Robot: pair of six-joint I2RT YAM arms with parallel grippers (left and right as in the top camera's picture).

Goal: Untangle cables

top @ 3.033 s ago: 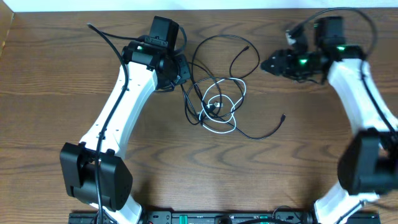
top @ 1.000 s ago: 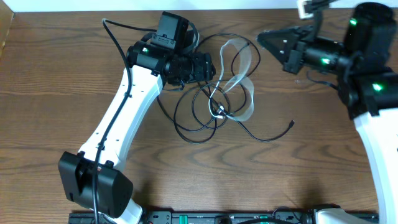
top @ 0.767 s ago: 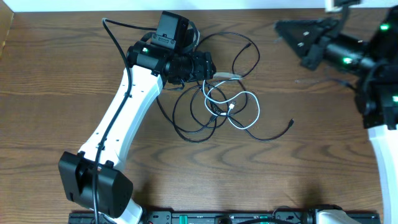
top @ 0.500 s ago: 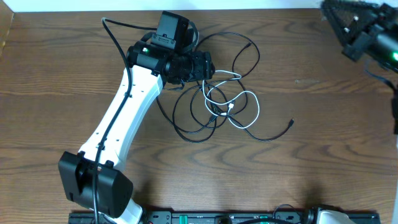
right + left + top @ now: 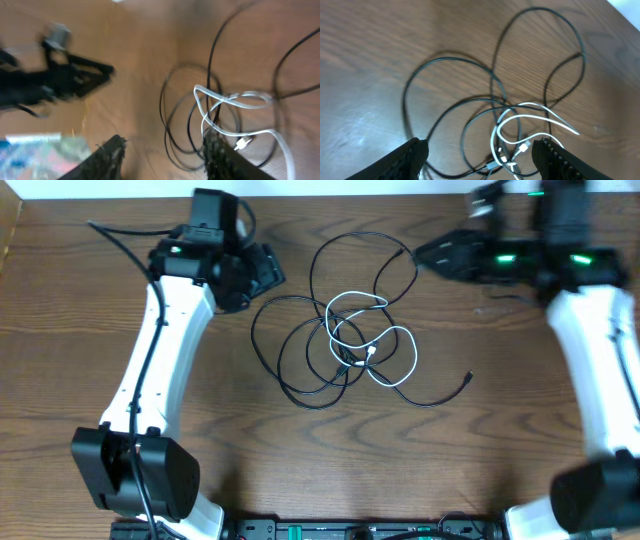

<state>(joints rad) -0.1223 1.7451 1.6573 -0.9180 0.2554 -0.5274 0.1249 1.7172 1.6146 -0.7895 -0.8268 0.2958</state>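
The cables lie tangled mid-table: long black cable loops [image 5: 300, 345] around a shorter white cable [image 5: 398, 340], whose plug sits in the knot [image 5: 371, 351]. One black end plug [image 5: 468, 377] rests to the right. My left gripper [image 5: 268, 275] hovers just left of the pile, open, holding nothing. In the left wrist view the black loops [image 5: 445, 62] and white cable [image 5: 540, 107] lie on the wood below the left gripper [image 5: 480, 146]. My right gripper [image 5: 428, 255] is at the upper right, open and empty. In the right wrist view the right gripper [image 5: 164, 136] hangs over the white cable [image 5: 235, 95].
The wooden table's back edge [image 5: 330, 192] runs just behind both grippers. A black rail [image 5: 350, 530] lines the front edge between the two arm bases. The left arm [image 5: 60, 80] shows blurred across the right wrist view.
The left gripper has drawn back to the left, off the pile. The right arm swung out to the right, then returned toward the cables with its jaws now apart. The white cable has settled flat.
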